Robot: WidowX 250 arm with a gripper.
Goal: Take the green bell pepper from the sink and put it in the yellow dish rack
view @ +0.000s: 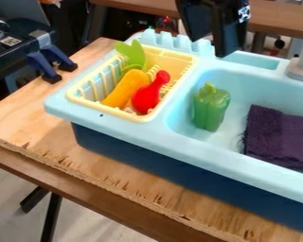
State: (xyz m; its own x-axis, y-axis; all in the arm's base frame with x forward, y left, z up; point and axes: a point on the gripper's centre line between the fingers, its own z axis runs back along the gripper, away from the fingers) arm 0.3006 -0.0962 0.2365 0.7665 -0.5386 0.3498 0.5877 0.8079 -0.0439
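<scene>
The gripper [211,45] hangs high above the basin of the toy sink [243,170]. Can't tell if it's wide or narrow, but there's nothing in it. Nearest loose thing, approx. straight toward the near side, is the green pepper [209,108], in the left part of the basin by its left wall, stem end to the far side.

For handling the pepper: best to line up over its mid-body, then go straight down, b/c a slanted entry could clip the far rim or the left wall. Grip across the narrow width, not on the stem — the lobed sides are prob. smooth and may roll if caught off-centre. Close slowly, check it's seated, then lift clear of the rim before any sideways travel. Keep off the purple cloth [280,137] to the right; loose fabric could snag. The yellow basket [110,111] on the left is fairly full w/ the orange piece [125,90], red piece [151,92] and green leafy piece [135,56], so a low pass there risks a knock.

Hard to make out: the arm's upper part is cut off at the far edge; the cloth and the sink's right end run out of frame. The pepper hides its own underside, so can't tell if it lies flat or leans on the wall. Lower ends of the basket pieces overlap — contact there is unclear.
</scene>
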